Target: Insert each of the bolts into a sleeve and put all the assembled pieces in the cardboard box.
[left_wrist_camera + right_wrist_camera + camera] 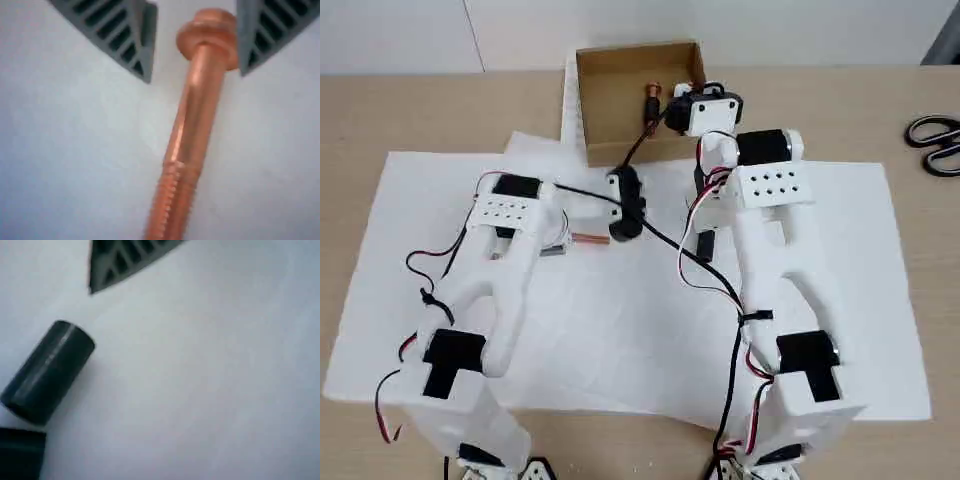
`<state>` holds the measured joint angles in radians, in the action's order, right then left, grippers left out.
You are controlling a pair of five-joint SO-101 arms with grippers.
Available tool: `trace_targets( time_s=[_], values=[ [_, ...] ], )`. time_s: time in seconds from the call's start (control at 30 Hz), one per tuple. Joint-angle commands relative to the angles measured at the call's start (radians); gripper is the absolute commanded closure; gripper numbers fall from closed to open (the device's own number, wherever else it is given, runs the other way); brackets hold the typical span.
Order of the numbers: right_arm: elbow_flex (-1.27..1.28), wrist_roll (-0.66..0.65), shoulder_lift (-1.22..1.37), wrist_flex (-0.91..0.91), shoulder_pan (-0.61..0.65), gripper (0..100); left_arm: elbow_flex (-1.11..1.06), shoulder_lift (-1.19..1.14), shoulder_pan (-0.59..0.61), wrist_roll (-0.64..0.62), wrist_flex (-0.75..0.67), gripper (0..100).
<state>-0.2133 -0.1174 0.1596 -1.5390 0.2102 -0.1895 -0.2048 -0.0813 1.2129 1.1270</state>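
The left end effector [195, 72] hangs spread over the white foam sheet [620, 330] on the light wooden tabletop [420, 110]. Its grey ribbed fingers [125, 35] stand on either side of the flanged head of a long copper-coloured threaded bolt [192, 140], which lies flat on the sheet. A short black cylindrical sleeve [47, 372] lies on its side near the right end effector [125, 262]; whether that one is spread or pressed together cannot be told. The open brown cardboard box [638, 48] stands at the sheet's far edge, with a copper-coloured piece [651, 100] inside.

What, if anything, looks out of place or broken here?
Nothing looks broken or spilled. A copper bolt lies flat on the white sheet between the open fingers of the left gripper, and a dark sleeve lies on its side. Only the scissors beside the sheet seem unrelated.
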Motion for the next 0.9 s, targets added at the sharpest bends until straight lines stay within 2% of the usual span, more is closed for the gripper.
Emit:
trace_targets(
  time_s=[0.0, 0.1, 0.2, 0.27, 0.33, 0.43, 0.5, 0.7, 0.87],
  values=[
    [-0.002, -0.009, -0.004, 0.015, 0.005, 83.7, 0.042, 0.012, -0.003, -0.02, -0.02, 88],
    [-0.002, -0.009, -0.004, 0.015, 0.005, 83.7, 0.059, 0.012, -0.002, -0.064, -0.02, 88],
    [-0.002, -0.009, -0.004, 0.015, 0.005, 83.7, 0.128, 0.012, 0.02, -0.219, -0.02, 88],
    [-0.002, -0.009, -0.004, 0.015, 0.005, 83.7, 0.18, 0.012, 0.04, -0.393, -0.02, 88],
    [-0.002, -0.009, -0.004, 0.015, 0.005, 83.7, 0.22, 0.012, 0.044, -0.631, -0.012, 88],
    [-0.002, -0.009, -0.004, 0.016, 0.005, 83.7, 0.292, 0.014, 0.048, -1.017, 0.072, 88],
    [-0.002, -0.009, -0.004, 0.016, 0.005, 83.7, 0.323, 0.012, 0.041, -1.22, 0.132, 88],
    [-0.002, -0.009, -0.004, 0.015, 0.005, 83.7, 0.321, 0.005, 0.029, -1.534, 0.17, 92],
    [-0.002, -0.009, -0.004, 0.012, 0.012, 83.7, 0.285, 0.003, 0.026, -1.964, 0.173, 93]
  ],
)
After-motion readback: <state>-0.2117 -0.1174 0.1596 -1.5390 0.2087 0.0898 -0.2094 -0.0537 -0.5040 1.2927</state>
